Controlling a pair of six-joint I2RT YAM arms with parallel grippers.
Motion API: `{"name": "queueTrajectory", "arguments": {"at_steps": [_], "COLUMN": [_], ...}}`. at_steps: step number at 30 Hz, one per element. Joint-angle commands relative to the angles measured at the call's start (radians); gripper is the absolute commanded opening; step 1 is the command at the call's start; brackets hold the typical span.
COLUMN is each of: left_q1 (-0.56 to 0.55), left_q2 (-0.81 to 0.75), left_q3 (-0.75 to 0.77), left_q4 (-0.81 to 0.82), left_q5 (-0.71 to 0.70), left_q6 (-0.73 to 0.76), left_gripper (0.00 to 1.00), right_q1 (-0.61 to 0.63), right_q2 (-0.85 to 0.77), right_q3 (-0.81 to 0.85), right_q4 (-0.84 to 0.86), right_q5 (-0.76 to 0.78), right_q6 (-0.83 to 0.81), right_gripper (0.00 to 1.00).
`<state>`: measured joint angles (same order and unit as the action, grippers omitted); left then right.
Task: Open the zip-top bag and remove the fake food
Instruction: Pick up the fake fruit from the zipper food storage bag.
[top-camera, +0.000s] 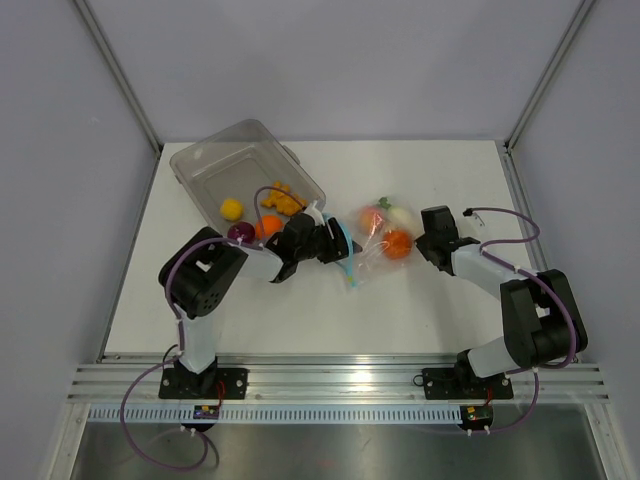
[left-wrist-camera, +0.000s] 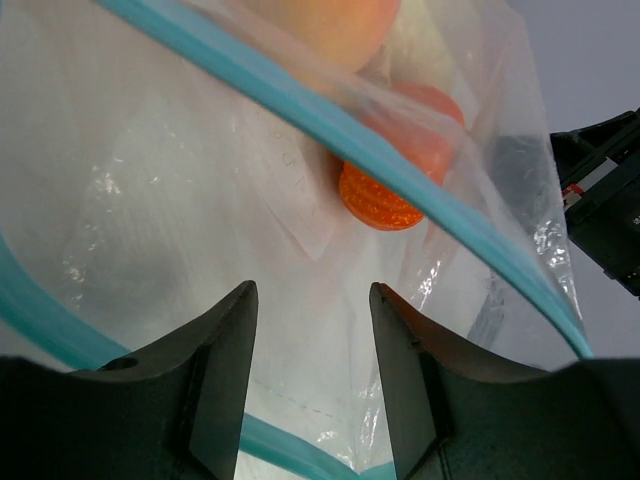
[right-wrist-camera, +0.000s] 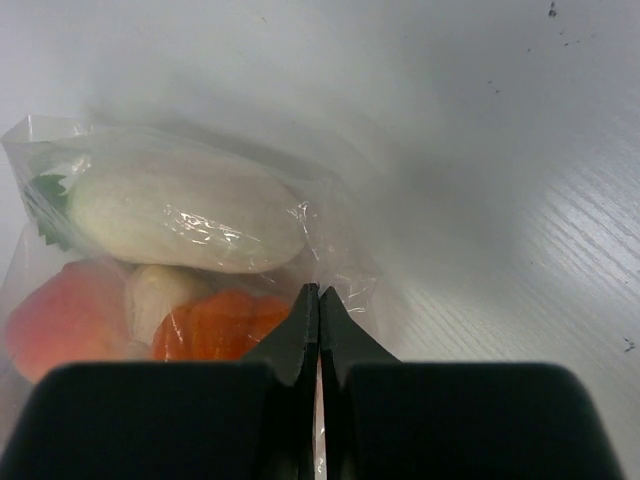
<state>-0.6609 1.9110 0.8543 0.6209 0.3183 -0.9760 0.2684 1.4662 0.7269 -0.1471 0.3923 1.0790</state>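
Left gripper (left-wrist-camera: 310, 335) is right at the mouth of the zip-top bag (top-camera: 368, 260), jaws spread apart and gripping nothing, with the fingertips already just past the light-blue zip strip (left-wrist-camera: 330, 125). The bag lies mid-table, between the two arms. Its mouth gapes enough that an orange piece (left-wrist-camera: 385, 200) shows beyond the strip. That's the target, I'd say, and the parted jaws look ready to go further in for it.

Over on the other side, the right gripper (right-wrist-camera: 318, 305) is clamped tight at the bag's closed end. It looks to be pinching the film there, though clear plastic over a pale table is hard to read. Anchoring makes sense: hold the tail so the bag can't slide as the left arm reaches in.

The fake food (right-wrist-camera: 185, 215) sits bunched against that end: white, peach, orange. Behind the left arm, a clear tub (top-camera: 200, 165) already holds a few toy pieces.
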Motion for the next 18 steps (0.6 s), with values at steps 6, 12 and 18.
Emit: {"name": "queueTrajectory", "arguments": {"at_steps": [6,12,18], "left_q1": [-0.005,-0.005,-0.005], "left_q2": [0.068,0.071,0.066], "left_q3": [0.074,0.078,0.063], "left_q4": [0.06,0.088,0.155], "left_q5": [0.073,0.09,0.108], "left_q6": [0.033,0.037,0.033], "left_gripper": [0.53,0.56,0.57], "right_q1": [0.005,0.005,0.005], "right_q2": [0.017,0.046,0.074], "right_q3": [0.008,0.02,0.029], "right_q4": [0.078,0.096,0.119], "right_q5": [-0.066,-0.113,-0.173], "right_q6": [-0.051,-0.077,-0.094], "right_gripper": [0.0,0.0,0.0]}}
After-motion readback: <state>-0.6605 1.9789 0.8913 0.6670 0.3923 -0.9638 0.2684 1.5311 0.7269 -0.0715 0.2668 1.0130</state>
